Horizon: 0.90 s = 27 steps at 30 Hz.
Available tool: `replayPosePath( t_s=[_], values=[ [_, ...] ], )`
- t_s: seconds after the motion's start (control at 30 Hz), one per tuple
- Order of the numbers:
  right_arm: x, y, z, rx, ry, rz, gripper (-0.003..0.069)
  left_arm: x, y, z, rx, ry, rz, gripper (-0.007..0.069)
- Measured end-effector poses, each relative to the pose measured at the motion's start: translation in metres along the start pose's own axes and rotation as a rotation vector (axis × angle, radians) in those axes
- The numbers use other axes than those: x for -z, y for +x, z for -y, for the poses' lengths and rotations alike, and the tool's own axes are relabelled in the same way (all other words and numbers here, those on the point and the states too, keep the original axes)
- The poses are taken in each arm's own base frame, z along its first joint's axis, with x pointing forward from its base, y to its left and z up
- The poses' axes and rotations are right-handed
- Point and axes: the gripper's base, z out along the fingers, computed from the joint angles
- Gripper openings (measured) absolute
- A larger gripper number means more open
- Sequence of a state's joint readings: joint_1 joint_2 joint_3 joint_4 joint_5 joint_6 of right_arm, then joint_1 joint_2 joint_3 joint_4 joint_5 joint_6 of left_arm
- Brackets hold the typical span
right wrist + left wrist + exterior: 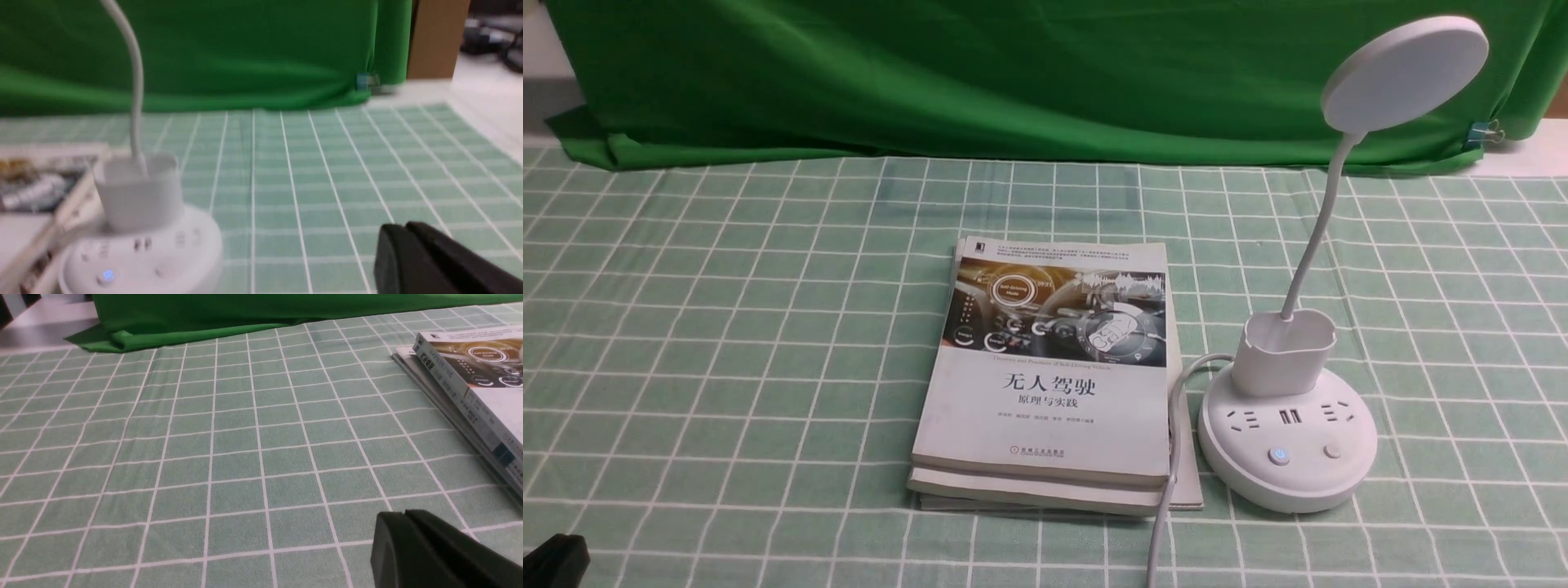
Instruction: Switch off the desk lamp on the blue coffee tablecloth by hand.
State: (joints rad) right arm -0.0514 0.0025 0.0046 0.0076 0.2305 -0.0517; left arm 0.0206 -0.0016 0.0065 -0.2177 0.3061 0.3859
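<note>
Books (1045, 384) beside desk lamp (1286, 433) (touching)

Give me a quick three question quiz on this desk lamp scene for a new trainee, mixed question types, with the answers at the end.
1. True or false: the desk lamp stands on top of the stack of books.
2. Which button on the lamp's base glows blue? A) the left button B) the right button
3. Fill in: the lamp's white cable runs along the books' ____ edge.

Key: 1 false, it stands beside them on the blue coffee tablecloth. 2 A. 3 right.
</note>
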Motion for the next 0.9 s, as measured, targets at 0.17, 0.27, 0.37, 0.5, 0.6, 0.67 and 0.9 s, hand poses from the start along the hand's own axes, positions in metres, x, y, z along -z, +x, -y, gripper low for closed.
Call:
replayPosePath(
  t_s=[0.17, 0.27, 0.37, 0.5, 0.6, 0.67, 0.9],
  values=[
    [0.0000, 0.0006, 0.0001, 0.109, 0.001, -0.007, 0.0024, 0.0000, 0.0000, 0.0000, 0.000, 0.000, 0.000, 0.0000],
    [0.0000, 0.0007, 0.0001, 0.123, 0.001, -0.008, 0.0029, 0.0000, 0.0000, 0.0000, 0.000, 0.000, 0.000, 0.0000],
    [0.0000, 0.0007, 0.0001, 0.131, 0.001, -0.008, 0.0033, 0.0000, 0.0000, 0.0000, 0.000, 0.000, 0.000, 0.0000],
    [0.0000, 0.0008, 0.0001, 0.134, 0.001, -0.009, 0.0048, 0.0000, 0.0000, 0.0000, 0.000, 0.000, 0.000, 0.0000],
    [0.0000, 0.0009, 0.0001, 0.135, 0.001, -0.010, 0.0055, 0.0000, 0.0000, 0.0000, 0.000, 0.000, 0.000, 0.0000],
    [0.0000, 0.0009, 0.0001, 0.135, 0.001, -0.010, 0.0062, 0.0000, 0.0000, 0.0000, 0.000, 0.000, 0.000, 0.0000],
    [0.0000, 0.0009, 0.0001, 0.136, 0.001, -0.010, 0.0079, 0.0000, 0.0000, 0.0000, 0.000, 0.000, 0.000, 0.0000]
  ],
)
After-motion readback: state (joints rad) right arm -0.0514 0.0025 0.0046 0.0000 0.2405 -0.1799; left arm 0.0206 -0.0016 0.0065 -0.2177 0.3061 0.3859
